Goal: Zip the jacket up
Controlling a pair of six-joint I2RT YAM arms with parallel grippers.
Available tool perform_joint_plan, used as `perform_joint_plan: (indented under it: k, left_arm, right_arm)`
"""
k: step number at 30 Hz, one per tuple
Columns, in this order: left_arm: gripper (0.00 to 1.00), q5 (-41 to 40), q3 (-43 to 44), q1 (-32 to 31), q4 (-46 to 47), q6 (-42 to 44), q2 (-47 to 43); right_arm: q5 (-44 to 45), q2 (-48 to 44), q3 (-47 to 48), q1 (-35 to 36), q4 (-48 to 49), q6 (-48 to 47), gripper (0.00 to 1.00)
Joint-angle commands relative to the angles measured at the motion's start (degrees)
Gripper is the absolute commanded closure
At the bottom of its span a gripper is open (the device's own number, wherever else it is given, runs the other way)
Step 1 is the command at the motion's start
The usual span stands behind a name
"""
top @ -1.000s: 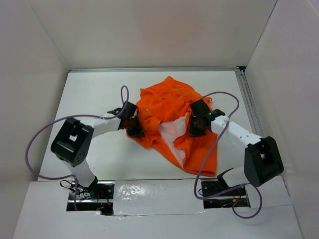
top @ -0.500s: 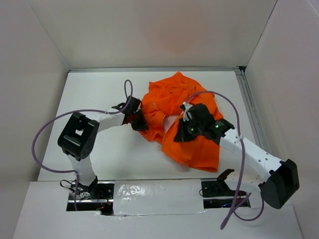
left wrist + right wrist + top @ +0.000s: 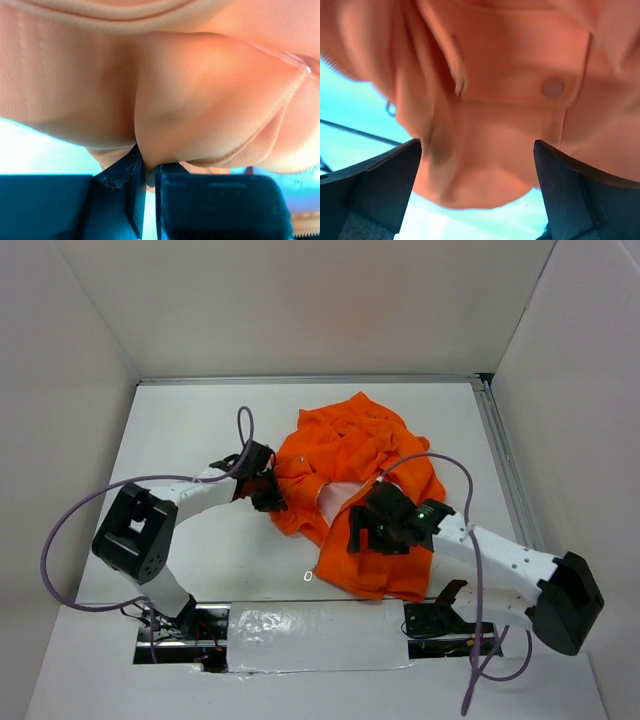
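The orange jacket (image 3: 365, 455) lies crumpled at the middle of the white table, with a strip of pale lining (image 3: 336, 496) showing. My left gripper (image 3: 268, 494) sits at the jacket's left edge. In the left wrist view the left gripper (image 3: 148, 166) is shut on a fold of the jacket (image 3: 200, 100). My right gripper (image 3: 366, 536) hovers over the jacket's near flap. In the right wrist view the right gripper (image 3: 477, 146) stands wide open, with the jacket (image 3: 495, 125) and a snap button (image 3: 553, 88) between its fingers, apart from both. A small silver ring (image 3: 309, 576) hangs off the near hem.
White walls enclose the table on three sides. A metal rail (image 3: 502, 455) runs along the right edge. Purple cables (image 3: 70, 530) loop from both arms. A shiny taped strip (image 3: 300, 625) lies between the arm bases at the front.
My right gripper has opened and let go of the jacket, after drawing the right flap over the lining toward the front left. The left gripper keeps its hold and has barely moved.
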Motion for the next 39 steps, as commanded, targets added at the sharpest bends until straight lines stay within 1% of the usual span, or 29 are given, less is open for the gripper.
perform_joint_plan:
  k: [1,3,4,5,6,8,9,10,11,12,14,15,17,18,19,20,22,24,27,28,30,32,33,35,36,37,39]
  left_arm:
    - [1.0,-0.4,-1.2,-0.3,-1.7,2.0,-3.9]
    - [1.0,-0.7,-2.2,-0.6,-2.2,1.9,-5.6]
    - [1.0,-0.7,-2.5,-0.8,-2.9,2.0,-6.2]
    - [1.0,-0.8,-3.0,-0.7,-3.3,2.1,-7.4]
    - [0.93,-0.8,-3.1,-0.8,-4.0,2.1,-8.2]
    - [0.82,-1.0,-3.8,-1.2,-6.3,2.2,-10.3]
    - [0.7,-1.0,-4.0,-1.4,-6.8,2.5,-11.2]
    - [0.65,-1.0,-4.7,-2.1,-7.9,2.7,-13.1]
    - [0.6,-1.5,-5.2,-2.5,-8.4,2.6,-14.0]
    - [0.48,-1.6,-5.5,-2.7,-8.9,2.7,-15.7]
    - [0.36,-0.5,-6.3,-3.5,-10.4,2.7,-17.1]
    - [0.28,-0.5,-7.0,-3.9,-11.0,2.7,-18.0]
    - [0.24,-0.9,-7.6,-4.2,-12.4,2.6,-18.7]
    - [0.24,-1.0,-7.9,-4.2,-12.7,2.4,-19.3]
    - [0.23,-1.1,-8.4,-4.3,-13.1,2.4,-19.5]
    - [0.23,-0.9,-8.6,-4.3,-13.2,2.6,-19.6]
    - [0.21,-0.7,-9.1,-4.5,-13.3,2.5,-19.9]
    - [0.19,-0.3,-9.7,-4.7,-13.3,2.7,-20.0]
    - [0.17,1.0,-10.1,-5.0,-12.9,2.7,-19.9]
    - [0.16,1.1,-10.2,-4.9,-12.7,3.0,-19.9]
    - [0.15,0.7,-10.1,-5.0,-13.2,2.7,-19.9]
    - [0.13,-0.2,-9.8,-5.0,-14.0,2.7,-20.1]
    - [0.11,-0.2,-9.7,-5.0,-14.1,2.9,-20.2]
    - [0.1,-0.3,-9.3,-5.0,-14.2,3.1,-20.5]
    - [0.07,0.1,-9.2,-5.0,-14.1,3.4,-20.4]
    - [0.06,0.0,-8.7,-5.0,-14.2,3.4,-20.2]
    - [0.01,0.5,-8.1,-5.1,-14.6,3.5,-19.9]
  right_arm:
    - [7.7,-7.3,0.8,3.5,-7.0,11.6,0.0]
    - [10.5,-10.3,-1.6,5.2,-10.2,17.1,0.0]
    - [11.0,-11.3,-2.7,7.0,-12.1,22.0,0.0]
    - [11.0,-12.1,-5.2,7.5,-12.8,24.2,0.0]
    - [10.4,-13.2,-6.6,7.8,-12.9,25.7,0.0]
    - [8.8,-13.7,-10.3,8.3,-11.2,28.7,0.0]
    - [8.7,-13.5,-11.1,8.4,-10.6,29.9,0.0]
    - [9.0,-13.0,-11.7,8.2,-9.8,30.9,0.0]
    - [10.7,-11.8,-12.2,8.1,-9.5,33.2,0.0]
    - [11.8,-11.1,-12.4,7.8,-8.9,34.1,0.0]
    - [13.7,-7.6,-11.7,5.6,-8.3,34.6,0.0]
    - [15.0,-6.4,-11.4,4.6,-7.1,34.0,0.0]
    - [15.0,-1.8,-9.4,0.5,-5.4,29.8,0.0]
    - [14.7,-0.3,-8.6,-0.7,-4.2,27.9,0.0]
    - [15.0,3.1,-6.6,-1.9,-4.0,26.1,0.0]
    - [15.5,4.9,-5.5,-4.2,-4.2,24.1,0.0]
    - [18.5,10.0,-1.4,-6.3,-6.4,21.9,0.0]
    - [21.8,13.2,3.5,-9.4,-9.1,18.9,0.0]
    - [24.5,18.1,7.9,-13.5,-9.5,15.1,0.0]
    - [24.1,20.8,8.6,-14.7,-9.0,13.8,0.0]
    - [22.6,23.0,10.0,-17.6,-5.7,9.6,0.0]
    - [20.0,26.4,10.9,-19.7,-3.9,7.5,0.0]
    - [19.7,29.0,12.2,-20.3,-3.6,6.0,0.02]
    - [20.4,31.2,16.4,-21.7,-5.4,4.4,0.02]
    - [21.2,33.1,17.7,-22.2,-5.9,2.6,0.02]
    - [21.5,34.0,19.1,-22.9,-6.9,1.9,0.02]
    - [20.5,36.6,22.9,-24.6,-6.3,-2.3,0.01]
